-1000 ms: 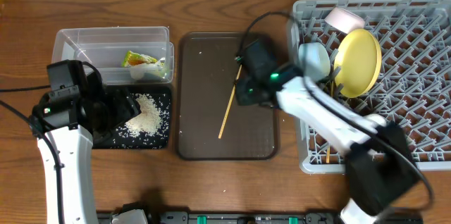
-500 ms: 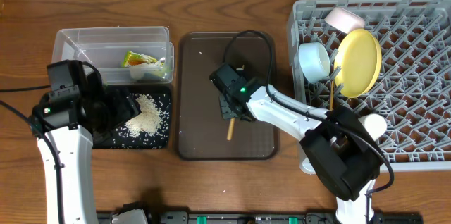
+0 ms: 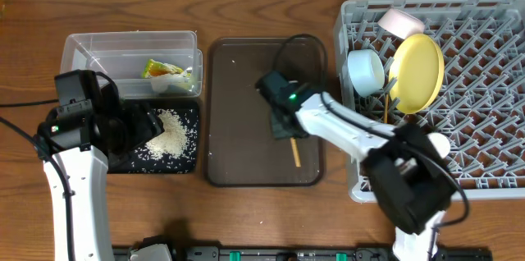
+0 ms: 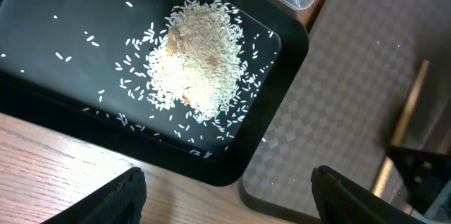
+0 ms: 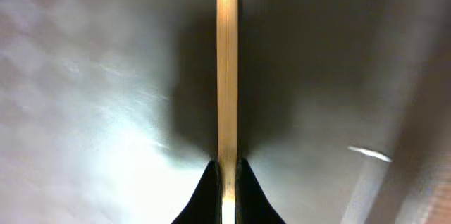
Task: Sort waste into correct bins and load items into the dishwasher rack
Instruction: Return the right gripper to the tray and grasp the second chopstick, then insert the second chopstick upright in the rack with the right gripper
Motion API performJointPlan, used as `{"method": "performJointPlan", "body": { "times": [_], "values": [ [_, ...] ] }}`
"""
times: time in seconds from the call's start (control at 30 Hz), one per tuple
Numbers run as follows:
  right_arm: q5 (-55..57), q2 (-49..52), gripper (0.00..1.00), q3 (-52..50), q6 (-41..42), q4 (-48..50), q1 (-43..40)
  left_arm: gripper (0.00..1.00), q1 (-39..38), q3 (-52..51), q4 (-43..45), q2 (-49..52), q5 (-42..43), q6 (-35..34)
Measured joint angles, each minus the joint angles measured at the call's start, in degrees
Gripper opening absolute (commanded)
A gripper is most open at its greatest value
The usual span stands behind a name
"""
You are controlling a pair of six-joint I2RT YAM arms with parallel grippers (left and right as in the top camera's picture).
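My right gripper (image 3: 285, 123) is shut on a thin wooden chopstick (image 3: 295, 153) over the brown serving tray (image 3: 238, 89). In the right wrist view the chopstick (image 5: 227, 62) runs straight up from the gripper (image 5: 226, 189), whose jaws are closed on it. My left gripper (image 3: 135, 126) hovers open and empty over the black tray (image 3: 123, 161), which holds a pile of rice (image 3: 171, 132); the rice also shows in the left wrist view (image 4: 197, 62). The clear tub (image 3: 115, 48) holds the snack wrapper (image 3: 162, 69) and a white scrap (image 3: 161, 85).
The grey dishwasher rack (image 3: 484, 89) at the right holds the yellow plate (image 3: 417, 60), the pale blue bowl (image 3: 366, 70), a white bowl (image 3: 399, 21), a white cup (image 3: 435, 143) and another chopstick (image 3: 385, 109). The right arm's cable loops over the brown tray.
My right gripper took hold of the chopstick that lay aslant on the brown tray and has shifted right with it; the stick now points down and right. The left arm has not moved.
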Motion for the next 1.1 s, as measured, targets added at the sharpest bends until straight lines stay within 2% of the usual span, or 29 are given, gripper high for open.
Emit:
{"method": "performJointPlan", "body": {
  "times": [0.3,0.43,0.77,1.1],
  "values": [
    [-0.7,-22.9,0.01,-0.1,-9.4,-9.6,-9.1,0.78,0.0,0.0,0.0,0.0,0.0,0.0],
    [-0.8,-27.9,0.01,0.0,-12.9,-14.4,-15.1,0.78,0.0,0.0,0.0,0.0,0.0,0.0],
    [-1.3,-27.1,0.01,-0.1,-22.8,-20.0,-29.8,0.78,0.0,0.0,0.0,0.0,0.0,0.0],
    [-2.8,-18.4,0.01,-0.1,-26.0,-20.4,-32.4,0.78,0.0,0.0,0.0,0.0,0.0,0.0]
  ]
}}
